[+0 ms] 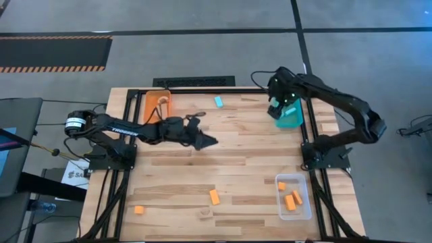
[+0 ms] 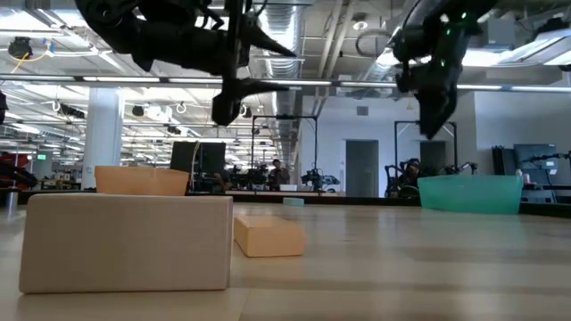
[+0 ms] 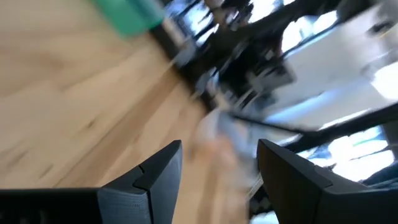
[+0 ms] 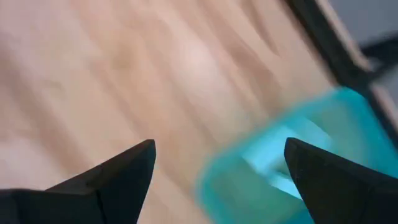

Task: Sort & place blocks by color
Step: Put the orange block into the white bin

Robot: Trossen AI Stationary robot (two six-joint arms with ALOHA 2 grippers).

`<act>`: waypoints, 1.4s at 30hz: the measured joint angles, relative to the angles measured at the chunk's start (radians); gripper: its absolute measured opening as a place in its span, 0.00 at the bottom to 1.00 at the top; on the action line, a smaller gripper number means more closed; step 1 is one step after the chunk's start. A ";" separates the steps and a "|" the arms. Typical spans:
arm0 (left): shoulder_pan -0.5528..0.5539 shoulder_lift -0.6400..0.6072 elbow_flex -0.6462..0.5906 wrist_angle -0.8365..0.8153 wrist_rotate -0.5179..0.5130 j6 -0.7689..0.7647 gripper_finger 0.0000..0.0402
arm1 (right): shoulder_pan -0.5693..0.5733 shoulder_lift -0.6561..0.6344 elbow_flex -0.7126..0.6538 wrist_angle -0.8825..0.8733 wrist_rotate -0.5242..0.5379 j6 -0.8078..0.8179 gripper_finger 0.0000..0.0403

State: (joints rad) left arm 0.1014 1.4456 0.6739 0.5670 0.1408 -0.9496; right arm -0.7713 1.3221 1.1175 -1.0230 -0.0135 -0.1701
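My right fingers (image 1: 280,108), spread and empty, hang above the teal plastic tray (image 1: 290,119); well to the left of it lies the small light blue block (image 1: 219,101), so I should swing there squarely. My left fingers (image 1: 208,142) are moving, apart.

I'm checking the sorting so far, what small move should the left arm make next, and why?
Probably swing the left gripper, open and empty above mid-table, back toward the loose orange block lying at the near left. That block sits outside the orange tray, while the open right gripper hovers over the teal one.
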 joint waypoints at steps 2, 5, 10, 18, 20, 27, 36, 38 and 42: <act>-0.022 0.000 0.000 -0.066 0.000 0.023 0.49 | 0.055 -0.039 0.000 0.030 -0.065 0.069 0.94; -0.069 -0.005 0.000 -0.177 -0.013 0.050 0.49 | 0.154 -0.078 0.000 0.086 -0.098 0.159 0.94; -0.189 -0.052 0.078 -0.595 -0.088 0.120 0.49 | 0.342 -0.110 0.000 0.159 -0.099 0.244 0.94; -0.477 -0.074 0.310 -1.325 -0.125 -0.013 0.49 | 0.570 -0.105 0.000 0.232 -0.098 0.286 0.94; -0.555 -0.074 0.331 -1.424 -0.070 -0.075 0.49 | 0.605 -0.105 0.000 0.251 -0.097 0.287 0.94; -0.820 -0.070 0.338 -1.479 0.104 -0.192 0.49 | 0.678 -0.105 0.000 0.263 -0.096 0.294 0.94; -1.055 -0.058 0.338 -1.467 0.043 -0.219 0.49 | 0.699 -0.105 0.000 0.296 -0.094 0.294 0.94; -1.075 -0.032 0.337 -1.467 0.028 -0.205 0.49 | 0.699 -0.105 0.000 0.297 -0.094 0.294 0.94; -1.094 0.053 0.337 -1.466 0.030 -0.121 0.49 | 0.699 -0.105 0.000 0.296 -0.094 0.294 0.94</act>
State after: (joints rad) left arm -0.9926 1.4985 1.0107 -0.8985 0.1706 -1.0702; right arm -0.0719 1.2171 1.1172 -0.7273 -0.1078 0.1242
